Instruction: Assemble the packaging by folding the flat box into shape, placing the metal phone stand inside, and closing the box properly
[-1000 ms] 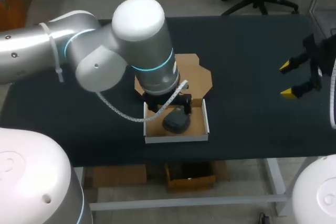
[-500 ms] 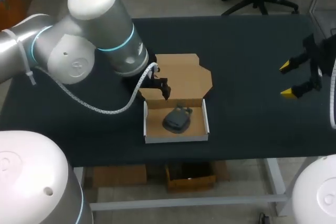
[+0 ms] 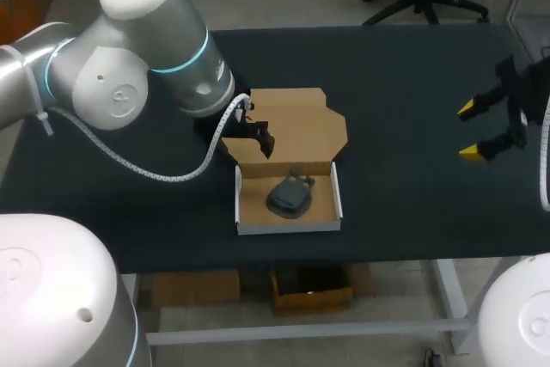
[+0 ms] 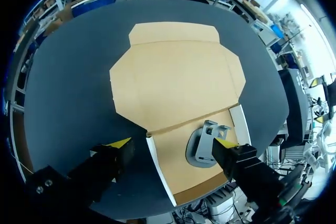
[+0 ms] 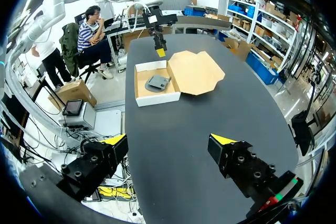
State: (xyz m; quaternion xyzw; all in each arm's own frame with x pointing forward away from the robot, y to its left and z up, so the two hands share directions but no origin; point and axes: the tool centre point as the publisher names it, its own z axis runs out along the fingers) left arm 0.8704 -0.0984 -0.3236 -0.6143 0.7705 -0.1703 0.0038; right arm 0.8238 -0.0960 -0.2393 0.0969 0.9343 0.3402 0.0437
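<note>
Item: our left end effector (image 4: 172,142), released (empty), has withdrawn; phone stand (image 3: 290,196) sits in box (image 3: 288,228); we judge the lid (image 3: 296,126) next.

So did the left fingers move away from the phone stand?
Yes. The left fingers pulled back from over the phone stand towards the open box lid.

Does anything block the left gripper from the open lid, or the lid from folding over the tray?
Nothing visible does. The open left gripper hovers above the lid near its hinge; only the phone stand lies in the tray.
</note>
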